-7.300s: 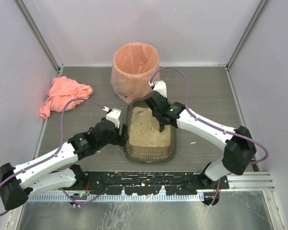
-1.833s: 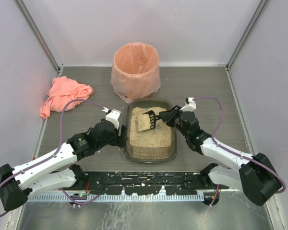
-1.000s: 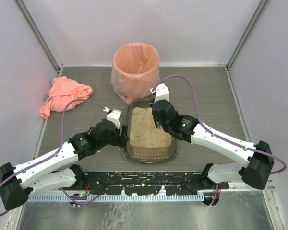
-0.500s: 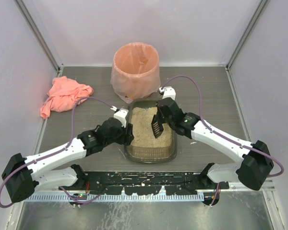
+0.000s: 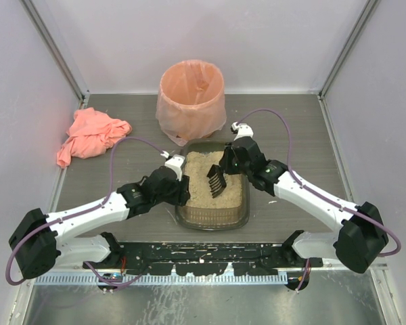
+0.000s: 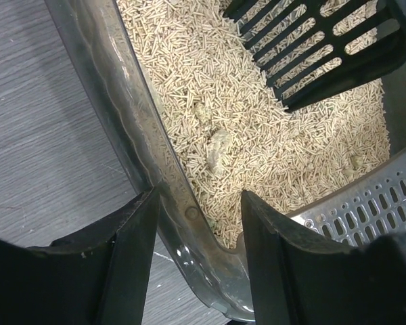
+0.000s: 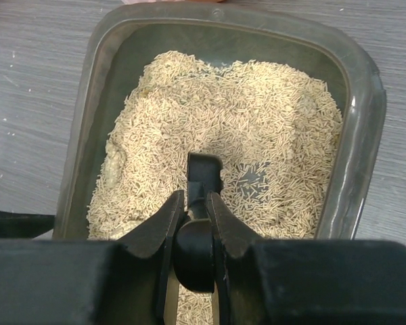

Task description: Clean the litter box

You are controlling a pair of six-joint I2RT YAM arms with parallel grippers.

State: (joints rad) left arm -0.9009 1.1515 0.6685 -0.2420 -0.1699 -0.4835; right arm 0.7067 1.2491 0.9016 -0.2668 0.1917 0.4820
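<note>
The litter box [image 5: 212, 221] is a dark translucent tray of beige pellets, mid-table. My left gripper [image 5: 182, 190] straddles its left wall [image 6: 187, 215], one finger [image 6: 132, 261] outside and the other finger [image 6: 274, 254] over the pellets. The jaws stand apart, with a gap on the inner side. Pale clumps [image 6: 216, 145] lie in the pellets near that wall. My right gripper [image 5: 233, 162] is shut on the handle [image 7: 204, 169] of a black slotted scoop [image 5: 216, 180], which hangs tilted over the pellets [image 7: 223, 115]. In the left wrist view the scoop [image 6: 325, 47] shows at top right.
A round bin [image 5: 191, 101] lined with a peach bag stands just behind the tray. A pink cloth [image 5: 91, 135] lies at the far left. Grey walls enclose the table on three sides. A metal rail [image 5: 203, 254] runs along the near edge.
My left gripper has moved right and down onto the tray's left wall and its jaws have narrowed. The right gripper has turned, swinging the scoop's tines over the pellets.
</note>
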